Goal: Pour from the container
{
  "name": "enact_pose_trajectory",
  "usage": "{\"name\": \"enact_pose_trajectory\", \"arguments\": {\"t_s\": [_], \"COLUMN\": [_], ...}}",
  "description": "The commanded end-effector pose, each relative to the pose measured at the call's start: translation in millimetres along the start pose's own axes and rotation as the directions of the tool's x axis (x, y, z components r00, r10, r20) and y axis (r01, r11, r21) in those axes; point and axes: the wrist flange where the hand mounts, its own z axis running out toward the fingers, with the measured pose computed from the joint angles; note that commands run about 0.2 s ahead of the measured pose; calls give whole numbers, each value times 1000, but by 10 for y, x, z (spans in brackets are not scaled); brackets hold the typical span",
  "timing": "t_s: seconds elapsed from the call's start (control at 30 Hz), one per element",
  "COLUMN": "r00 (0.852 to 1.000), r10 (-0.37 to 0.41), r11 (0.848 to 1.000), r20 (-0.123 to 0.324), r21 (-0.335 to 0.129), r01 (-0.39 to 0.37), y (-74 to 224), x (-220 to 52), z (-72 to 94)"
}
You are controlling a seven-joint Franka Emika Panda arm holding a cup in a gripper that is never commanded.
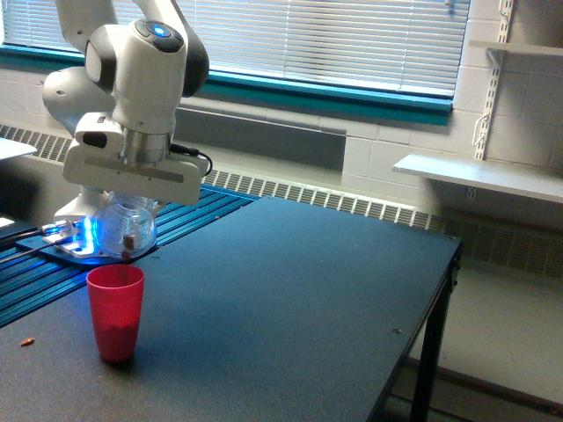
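The container (128, 227), a small clear round plastic cup, hangs tipped downward under my gripper (129, 204), which is shut on it. Only one or two brown nut-like pieces show through its wall near the lower rim. Directly below and slightly to the exterior view's left stands the red plastic cup (115, 312), upright on the dark table (290, 299). The container's mouth is a short gap above the red cup's rim. The fingers themselves are hidden under the white gripper body.
A single brown piece (28, 340) lies on the table at the exterior view's left edge. Behind the gripper, a blue ribbed surface (189, 215) holds a glowing blue device (75, 242). The table's edge runs along the exterior view's right; a white wall shelf (479, 176) sits beyond it.
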Motion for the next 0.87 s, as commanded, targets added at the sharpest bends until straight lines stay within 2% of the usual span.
{"name": "enact_pose_trajectory", "arguments": {"t_s": [0.03,0.1,0.3,0.87], "r00": [1000,1000,1000,998], "r10": [-14,-14,-9,-12], "r11": [1000,1000,1000,995], "r20": [7,3,-4,-58], "r21": [-21,-25,2,97], "r01": [15,14,9,17], "y": [23,28,17,40], "x": [-6,-3,0,-18], "z": [-15,-9,-39,-205]}}
